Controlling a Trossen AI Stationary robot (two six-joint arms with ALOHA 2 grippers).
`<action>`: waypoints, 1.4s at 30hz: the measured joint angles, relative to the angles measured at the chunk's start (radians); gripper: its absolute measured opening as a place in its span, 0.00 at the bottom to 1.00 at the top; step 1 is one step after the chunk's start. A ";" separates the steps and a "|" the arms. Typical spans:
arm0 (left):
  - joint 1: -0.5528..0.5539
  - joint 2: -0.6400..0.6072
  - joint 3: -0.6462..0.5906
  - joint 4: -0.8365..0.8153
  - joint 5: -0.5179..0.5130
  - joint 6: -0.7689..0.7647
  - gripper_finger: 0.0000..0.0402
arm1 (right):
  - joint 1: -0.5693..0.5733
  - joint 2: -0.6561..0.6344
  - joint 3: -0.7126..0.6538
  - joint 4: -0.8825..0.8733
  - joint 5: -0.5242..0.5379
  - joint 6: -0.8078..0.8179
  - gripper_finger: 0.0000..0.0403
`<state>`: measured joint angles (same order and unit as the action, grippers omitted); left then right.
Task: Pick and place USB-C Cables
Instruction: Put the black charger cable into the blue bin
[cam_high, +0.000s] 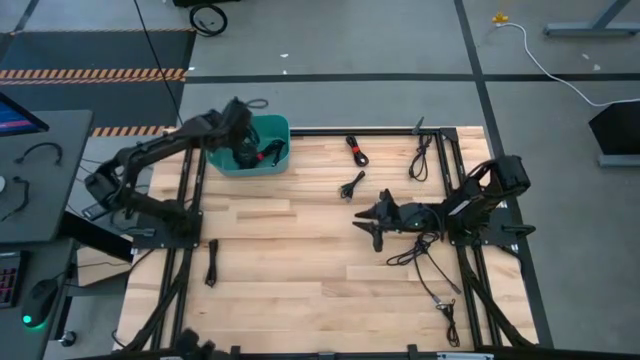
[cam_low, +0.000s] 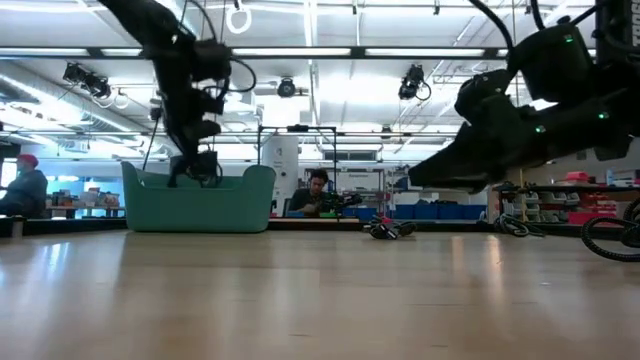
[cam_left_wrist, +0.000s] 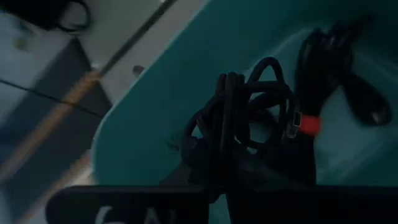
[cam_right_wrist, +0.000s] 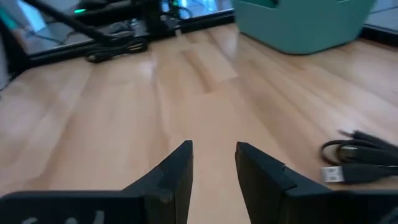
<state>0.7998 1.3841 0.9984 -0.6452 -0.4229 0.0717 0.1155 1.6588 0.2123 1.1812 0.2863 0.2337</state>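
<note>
The teal bin (cam_high: 270, 160) stands at the table's far left. My left gripper (cam_high: 243, 148) reaches down into it, shut on a black USB-C cable coil (cam_left_wrist: 239, 115). A second cable with a red tie (cam_left_wrist: 311, 123) lies on the bin floor. My right gripper (cam_high: 375, 222) hovers open over bare wood right of centre, fingers pointing toward the table's left. A loose cable (cam_high: 352, 186) lies on the wood just beyond it toward the far edge, also visible as the cable (cam_right_wrist: 354, 163) beside my right gripper (cam_right_wrist: 212, 158). Other cables: a red-tied one (cam_high: 357, 150) and one (cam_high: 212, 262) near left. My left gripper holds the black cable coil by its lower end (cam_left_wrist: 225, 168), which runs down between the dark fingers; the fingers themselves hardly show against the cable. The gripper comes from above into the bin. The coil's loops stand out ahead of the fingers, over the bin floor.
More black cables lie along the right side: one (cam_high: 420, 160) by the far right, a tangle (cam_high: 418, 250) under the right arm, another (cam_high: 445, 310) near the near right corner. Black frame rails (cam_high: 185, 215) border the table. Bare wood (cam_high: 300, 290) spreads across the near middle.
</note>
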 joint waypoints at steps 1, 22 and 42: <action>0.026 0.014 -0.002 0.023 0.018 0.015 0.07 | 0.014 0.000 0.000 0.001 0.000 0.000 0.31; 0.088 0.063 0.121 -0.216 0.040 -0.025 0.56 | 0.257 -0.071 0.000 -0.002 0.188 -0.036 0.31; -1.020 -0.141 0.025 0.073 -0.220 -0.429 0.32 | 0.606 -0.412 0.144 -0.634 0.552 0.009 0.30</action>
<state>-0.2204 1.2436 1.0233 -0.5717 -0.6428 -0.3573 0.7218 1.2465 0.3566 0.5472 0.8384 0.2422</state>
